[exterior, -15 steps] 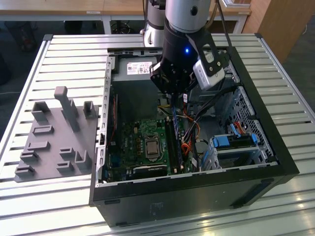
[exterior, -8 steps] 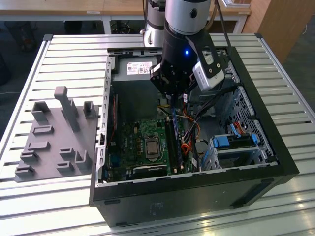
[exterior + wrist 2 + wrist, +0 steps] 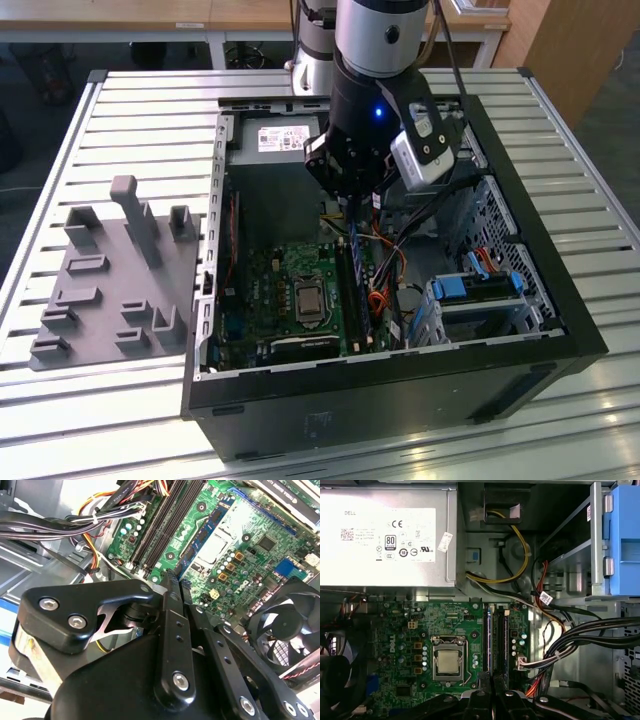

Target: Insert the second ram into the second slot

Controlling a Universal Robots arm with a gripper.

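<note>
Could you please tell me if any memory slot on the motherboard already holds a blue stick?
None that I can see; the blue stick is held in the gripper above the board. The black slots further towards the cables look empty.

exterior view: high, angled down, whole open computer case point(image 3: 560, 330) | both wrist views: close above motherboard point(image 3: 395, 630) point(image 3: 240, 540), sharing CPU socket point(image 3: 449, 661) point(image 3: 215, 547), RAM slots point(image 3: 495, 640) point(image 3: 162, 525)

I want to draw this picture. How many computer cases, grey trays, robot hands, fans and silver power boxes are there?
Computer case: 1
Grey tray: 1
Robot hand: 1
Fan: 1
Silver power box: 1
Total: 5
</note>
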